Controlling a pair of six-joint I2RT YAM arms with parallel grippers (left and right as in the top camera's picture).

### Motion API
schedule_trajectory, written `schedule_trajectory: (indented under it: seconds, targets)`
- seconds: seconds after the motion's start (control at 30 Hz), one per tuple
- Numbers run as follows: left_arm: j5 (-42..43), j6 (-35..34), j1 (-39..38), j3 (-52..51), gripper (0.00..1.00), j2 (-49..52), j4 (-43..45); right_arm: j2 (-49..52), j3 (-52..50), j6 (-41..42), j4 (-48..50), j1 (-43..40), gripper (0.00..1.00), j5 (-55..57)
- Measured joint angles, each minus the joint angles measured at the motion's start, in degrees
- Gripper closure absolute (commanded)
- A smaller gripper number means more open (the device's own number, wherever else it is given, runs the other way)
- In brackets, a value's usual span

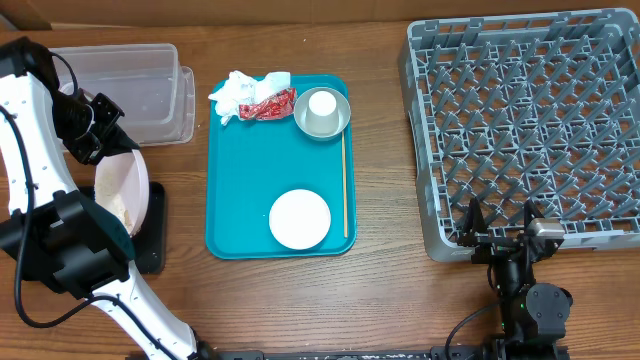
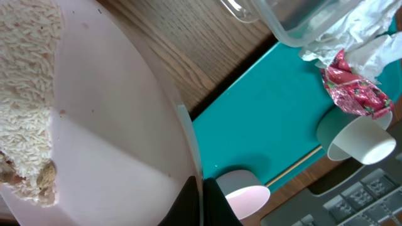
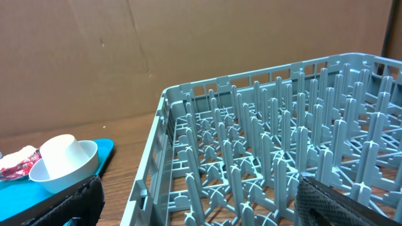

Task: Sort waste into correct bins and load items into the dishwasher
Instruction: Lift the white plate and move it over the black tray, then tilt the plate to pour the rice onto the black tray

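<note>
My left gripper (image 1: 103,140) is shut on the rim of the large pink plate (image 1: 128,185) and holds it tilted over the black tray (image 1: 152,240). Rice and brown scraps (image 2: 25,94) cling to the plate (image 2: 113,125), whose rim is pinched between the jaws of the left gripper (image 2: 201,204). The clear tub (image 1: 140,85) stands behind it. White napkins (image 1: 235,92), a red wrapper (image 1: 266,107), a white cup (image 1: 322,103) inside a pale bowl (image 1: 345,118) and a small bowl (image 1: 299,218) lie on the teal tray. My right gripper (image 1: 500,222) stands open at the front edge of the grey dish rack (image 1: 530,130).
The teal tray (image 1: 240,170) lies mid-table with a wooden stick (image 1: 345,180) along its right side. The rack's upright pegs (image 3: 282,157) fill the right wrist view, with the bowl and cup (image 3: 63,163) to the left. A cardboard wall stands behind the table.
</note>
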Motion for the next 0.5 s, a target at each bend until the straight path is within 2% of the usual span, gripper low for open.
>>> schedule_trajectory:
  seconds: [0.2, 0.5]
  targets:
    - [2.73, 1.55, 1.9, 0.0, 0.96, 0.0, -0.7, 0.0, 0.0, 0.0, -0.02, 0.0, 0.0, -0.02]
    - [10.4, 6.75, 9.62, -0.02, 0.96, 0.0, -2.16, 0.0, 0.0, 0.02, -0.02, -0.02, 0.0, 0.0]
